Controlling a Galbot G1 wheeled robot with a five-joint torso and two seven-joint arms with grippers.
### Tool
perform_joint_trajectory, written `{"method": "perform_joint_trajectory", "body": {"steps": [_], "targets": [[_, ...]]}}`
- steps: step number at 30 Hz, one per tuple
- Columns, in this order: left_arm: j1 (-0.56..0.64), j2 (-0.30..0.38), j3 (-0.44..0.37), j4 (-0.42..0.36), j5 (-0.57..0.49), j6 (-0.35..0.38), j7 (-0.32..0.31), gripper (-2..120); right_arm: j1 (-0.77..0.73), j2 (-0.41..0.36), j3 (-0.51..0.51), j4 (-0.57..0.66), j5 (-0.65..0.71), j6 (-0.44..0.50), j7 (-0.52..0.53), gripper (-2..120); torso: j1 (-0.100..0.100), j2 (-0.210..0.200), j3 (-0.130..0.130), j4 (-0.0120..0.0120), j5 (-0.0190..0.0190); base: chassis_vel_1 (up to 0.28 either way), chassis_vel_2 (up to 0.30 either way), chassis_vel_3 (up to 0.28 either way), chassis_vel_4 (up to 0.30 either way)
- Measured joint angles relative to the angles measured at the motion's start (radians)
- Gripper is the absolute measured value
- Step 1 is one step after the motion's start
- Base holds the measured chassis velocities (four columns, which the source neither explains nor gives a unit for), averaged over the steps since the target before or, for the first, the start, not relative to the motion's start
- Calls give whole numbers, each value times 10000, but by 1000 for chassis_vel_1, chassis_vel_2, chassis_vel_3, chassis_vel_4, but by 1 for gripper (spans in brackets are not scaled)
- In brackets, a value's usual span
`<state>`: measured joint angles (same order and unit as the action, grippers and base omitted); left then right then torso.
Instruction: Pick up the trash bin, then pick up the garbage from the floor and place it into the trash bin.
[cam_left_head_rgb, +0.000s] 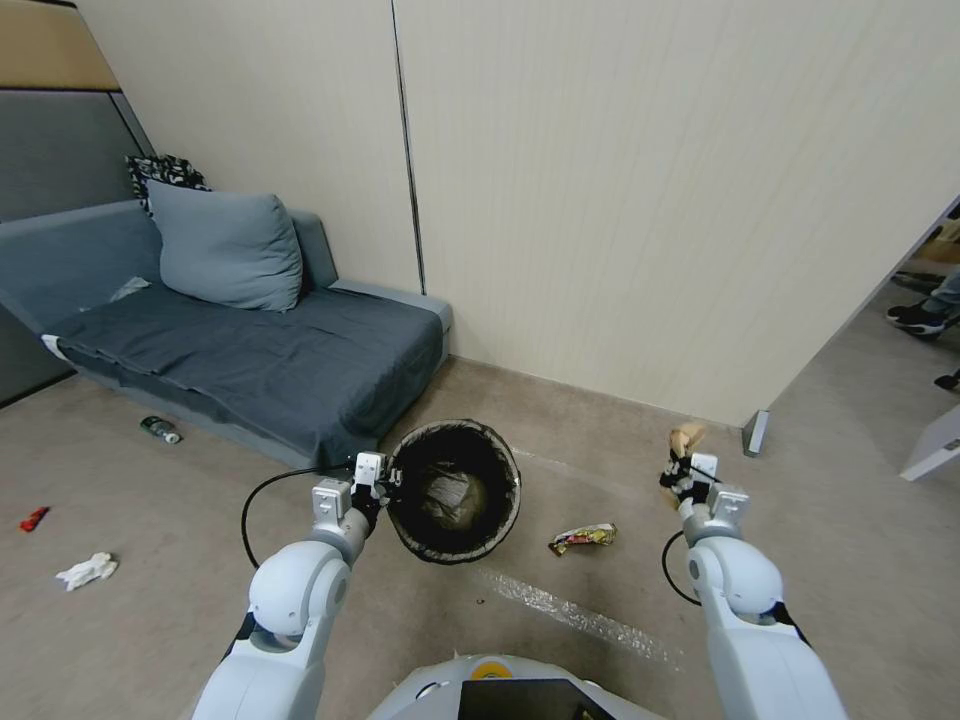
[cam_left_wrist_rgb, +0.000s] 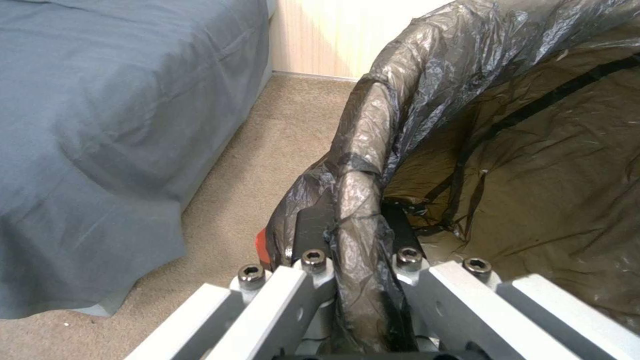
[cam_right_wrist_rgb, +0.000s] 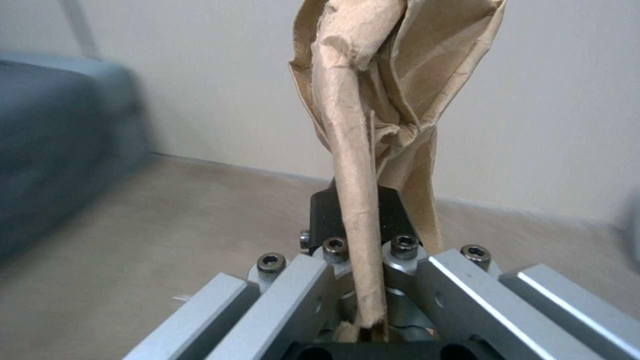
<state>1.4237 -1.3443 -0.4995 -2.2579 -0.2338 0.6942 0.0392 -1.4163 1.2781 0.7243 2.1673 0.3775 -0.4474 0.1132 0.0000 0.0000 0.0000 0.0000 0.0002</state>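
Beige carpeted floor (cam_left_head_rgb: 200, 500) lay littered. Left pincer (cam_left_wrist_rgb: 357, 225) pinched the rim of the round dark bag-lined trash bin (cam_left_head_rgb: 455, 490), held centrally; right pincer (cam_right_wrist_rgb: 363, 220) pinched crumpled brown paper garbage (cam_right_wrist_rgb: 373, 90), far right. Releasing should wait until the paper is squarely over the bin's mouth.

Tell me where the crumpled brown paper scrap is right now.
The crumpled brown paper scrap is pinched upright in the right gripper, on the head view's right, held apart from the bag-lined trash bin that the left gripper grips.
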Motion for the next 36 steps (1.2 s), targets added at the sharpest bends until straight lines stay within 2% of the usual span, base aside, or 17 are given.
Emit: {"method": "perform_joint_trajectory", "body": {"steps": [4, 5, 7, 10, 11, 14, 19, 22, 26, 29, 36], "targets": [[-7, 13, 33, 0, 11, 10, -3, 1, 0, -185, -95, 241, 184, -3, -281, 0, 0, 0, 0, 0, -4, 0, 0, 0, 0], [-29, 38, 98, 0, 18, 40, -8, 1, 34, -492, -234, 462, 438, 27, -721, 0, 0, 0, 0, 0, 0, 0, 0, 0, 0], [-58, 44, 141, 2, 27, 62, -14, 1, 109, -715, -448, 523, 667, 154, -872, 0, 0, 0, 0, -3, -5, 0, 0, 0, 0], [-133, 99, 191, 78, 53, 119, -56, 1, 614, -1502, -1598, 640, 1513, 371, -943, 0, 0, 0, 0, 1, -1, 0, 0, 0, 0], [-133, 99, 191, 78, 53, 119, -56, 1, 614, -1502, -1598, 640, 1513, 371, -943, 0, 0, 0, 0, 1, -1, 0, 0, 0, 0], [-175, 153, 234, 199, 108, 144, -82, 1, 1137, -2299, -2649, 821, 2047, 418, -942, 0, 0, 0, 0, 0, -1, 0, 0, 0, 0], [-163, 170, 272, 257, 135, 180, -100, 1, 1586, -2663, -3280, 1044, 2441, 402, -940, 0, 0, 0, 0, 1, -2, 0, 0, 0, 0], [-131, 172, 355, 365, 148, 237, -183, 1, 2131, -3018, -4079, 1356, 3081, 242, -827, 0, 0, 0, 0, 0, -2, 0, 0, 0, 0], [-132, 176, 387, 406, 148, 267, -203, 1, 2537, -3211, -4657, 1428, 3235, 179, -786, 0, 0, 0, 0, 0, -2, 0, 0, 0, 0], [-178, 193, 407, 511, 128, 311, -211, 1, 3149, -3526, -5449, 1555, 3552, 1, -732, 0, 0, 0, 0, 0, -2, 0, 0, 0, 0], [-256, 129, 415, 817, 95, 321, -217, 1, 3509, -3796, -5996, 1756, 4003, -107, -701, 0, 0, 0, 0, -1, -3, 0, 0, 0, 0]]}}
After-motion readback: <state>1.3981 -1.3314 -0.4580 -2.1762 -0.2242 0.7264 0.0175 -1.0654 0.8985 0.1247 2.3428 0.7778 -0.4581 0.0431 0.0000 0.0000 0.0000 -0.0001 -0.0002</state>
